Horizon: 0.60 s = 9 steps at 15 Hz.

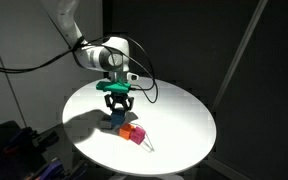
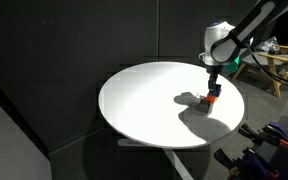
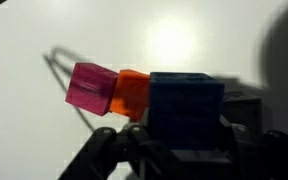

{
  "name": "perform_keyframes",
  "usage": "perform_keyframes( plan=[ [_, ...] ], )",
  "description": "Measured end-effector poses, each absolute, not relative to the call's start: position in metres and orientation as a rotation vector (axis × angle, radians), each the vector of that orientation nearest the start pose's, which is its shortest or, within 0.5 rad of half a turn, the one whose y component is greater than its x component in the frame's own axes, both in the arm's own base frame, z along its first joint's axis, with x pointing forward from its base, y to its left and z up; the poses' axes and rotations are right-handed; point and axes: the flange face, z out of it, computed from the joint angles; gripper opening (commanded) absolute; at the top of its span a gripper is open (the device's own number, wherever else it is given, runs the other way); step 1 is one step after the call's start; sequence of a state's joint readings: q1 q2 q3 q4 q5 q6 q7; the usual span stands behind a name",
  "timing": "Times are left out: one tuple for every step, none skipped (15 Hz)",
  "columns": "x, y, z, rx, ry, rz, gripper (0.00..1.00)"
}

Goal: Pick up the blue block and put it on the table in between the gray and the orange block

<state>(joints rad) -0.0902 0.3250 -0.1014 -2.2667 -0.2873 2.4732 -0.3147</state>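
Blue block (image 3: 187,100), dark — in the jaws, near orange block (image 3: 132,92)

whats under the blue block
The dark blue cube is held up in the jaws and hides whatever is below it. In the wrist view a grey edge shows at its right, maybe the gray block, maybe shadow. The orange cube sits off to one side, not under.

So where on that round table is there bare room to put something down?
Most of the white table is bare: the whole stretch from the blocks across to the opposite rim. It is crowded only near one edge, where the orange block and pink block sit close in a row by the jaws.
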Motion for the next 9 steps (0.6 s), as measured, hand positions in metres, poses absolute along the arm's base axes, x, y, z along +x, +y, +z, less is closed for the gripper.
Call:
perform_keyframes(
  plan=[
    [0.516,-0.1,0.203,-3.237,-0.606,0.272,0.31],
    [0.517,-0.098,0.201,-3.237,-0.619,0.272,0.31],
    [0.518,-0.096,0.198,-3.236,-0.634,0.275,0.31],
    [0.52,-0.094,0.195,-3.235,-0.647,0.278,0.31],
    [0.522,-0.091,0.192,-3.233,-0.657,0.282,0.31],
    [0.524,-0.089,0.19,-3.231,-0.666,0.284,0.31],
    [0.526,-0.086,0.189,-3.23,-0.674,0.284,0.31],
    [0.528,-0.085,0.188,-3.23,-0.68,0.282,0.31],
    [0.53,-0.083,0.187,-3.229,-0.686,0.28,0.31]
  ],
)
